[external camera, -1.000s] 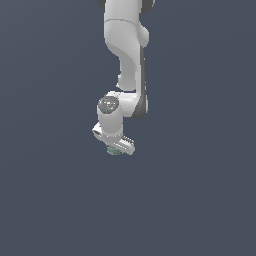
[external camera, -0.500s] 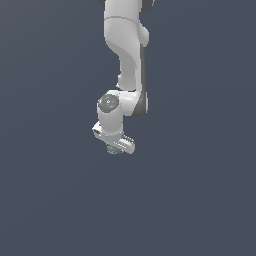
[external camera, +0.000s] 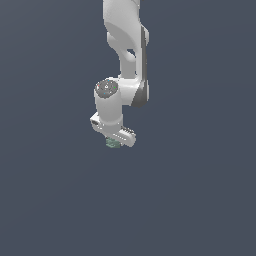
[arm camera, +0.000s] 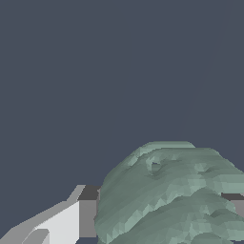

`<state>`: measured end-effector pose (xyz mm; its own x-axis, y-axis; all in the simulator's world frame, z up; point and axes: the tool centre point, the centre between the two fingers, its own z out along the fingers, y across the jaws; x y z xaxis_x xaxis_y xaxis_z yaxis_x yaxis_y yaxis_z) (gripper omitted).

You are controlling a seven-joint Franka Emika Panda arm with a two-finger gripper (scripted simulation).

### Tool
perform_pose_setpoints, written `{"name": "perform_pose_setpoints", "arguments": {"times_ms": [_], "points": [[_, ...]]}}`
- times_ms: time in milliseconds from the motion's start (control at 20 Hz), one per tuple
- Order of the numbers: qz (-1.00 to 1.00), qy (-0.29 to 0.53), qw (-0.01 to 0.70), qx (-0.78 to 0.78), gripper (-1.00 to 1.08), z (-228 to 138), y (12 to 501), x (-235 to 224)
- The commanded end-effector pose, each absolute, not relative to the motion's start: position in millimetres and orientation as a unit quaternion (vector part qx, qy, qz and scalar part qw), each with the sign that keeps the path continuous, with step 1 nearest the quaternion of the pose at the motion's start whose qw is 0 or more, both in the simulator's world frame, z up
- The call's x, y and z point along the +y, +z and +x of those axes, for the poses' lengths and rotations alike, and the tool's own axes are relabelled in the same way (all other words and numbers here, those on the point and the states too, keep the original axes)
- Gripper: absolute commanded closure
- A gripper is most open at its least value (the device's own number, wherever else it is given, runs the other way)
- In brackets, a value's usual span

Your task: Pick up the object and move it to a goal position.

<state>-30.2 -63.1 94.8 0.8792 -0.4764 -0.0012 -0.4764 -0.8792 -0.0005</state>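
Observation:
The object point(external camera: 112, 143) is a small pale grey-green lumpy thing with ridged layers. In the exterior view only a bit of it shows under the white gripper point(external camera: 114, 142). In the wrist view the object point(arm camera: 176, 195) fills much of the picture, held between the two fingers point(arm camera: 88, 212), which press on its sides. The gripper is shut on it and holds it in the air over the dark grey ground. The white arm point(external camera: 125, 45) comes down from the top of the exterior view.
Plain dark grey ground point(external camera: 200, 200) lies all around; no other object or edge shows. No goal marker shows in either view.
The gripper with the object has moved slightly up and a little towards the exterior view's left. The grip on the object is unchanged.

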Motion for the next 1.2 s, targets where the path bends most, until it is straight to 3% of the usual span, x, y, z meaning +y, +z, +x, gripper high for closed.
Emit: {"name": "perform_pose_setpoints", "arguments": {"times_ms": [0, 700, 1150], "points": [[-0.969, 0.0, 0.001, 0.246, 1.08, -34, 116, -63], [-0.969, 0.0, 0.0, 0.246, 1.08, -57, 266, -66], [-0.969, 0.0, 0.0, 0.246, 1.08, -65, 332, -66]]}}
